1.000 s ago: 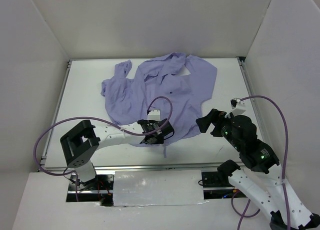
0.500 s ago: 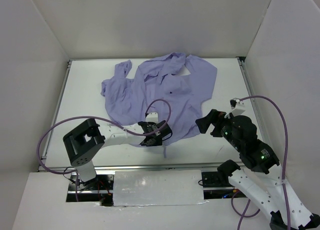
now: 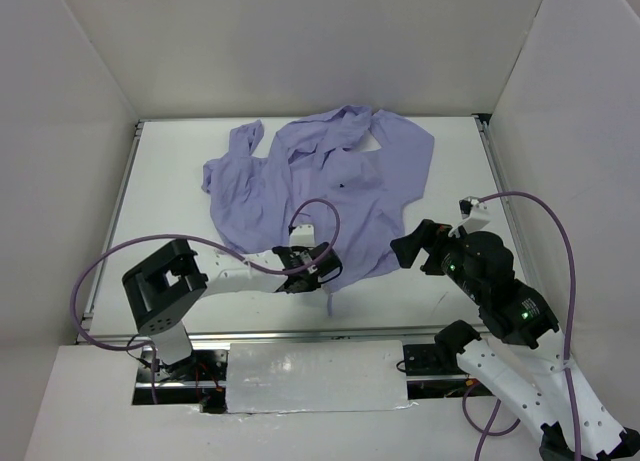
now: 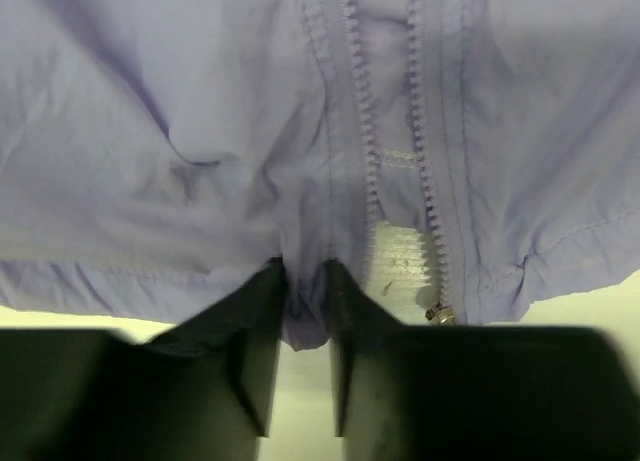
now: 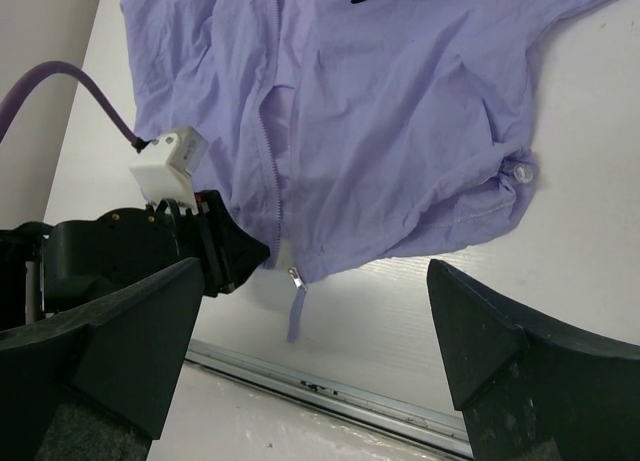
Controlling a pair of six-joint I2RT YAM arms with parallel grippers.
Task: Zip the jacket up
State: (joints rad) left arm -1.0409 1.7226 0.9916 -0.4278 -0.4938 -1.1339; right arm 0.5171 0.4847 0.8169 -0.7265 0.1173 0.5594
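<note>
The left gripper (image 4: 300, 326) has its fingers (image 4: 255, 351) closed narrowly on a fold of the bottom hem of the jacket (image 4: 200, 131), just to the left of the two rows of zipper teeth (image 4: 365, 141). The rows are unjoined and lie side by side with a strip of desk showing between them at the hem. The zipper slider (image 4: 435, 313) sits at the lower end of the right-hand row, just beside the clamped fold. In the right wrist view a fabric pull tab (image 5: 293, 316) hangs from the slider onto the desk (image 5: 560, 231). The right gripper (image 3: 412, 243) has its fingers (image 5: 120, 351) spread wide and holds nothing; it hovers near the lower right edge of the jacket without touching it. The jacket is lavender, lies crumpled and open on the white desk, and extends from the centre towards the far edge, with a small dark chest mark (image 3: 343, 185) near its middle. A purple cable (image 3: 325, 209) loops over the fabric above the left wrist.
</note>
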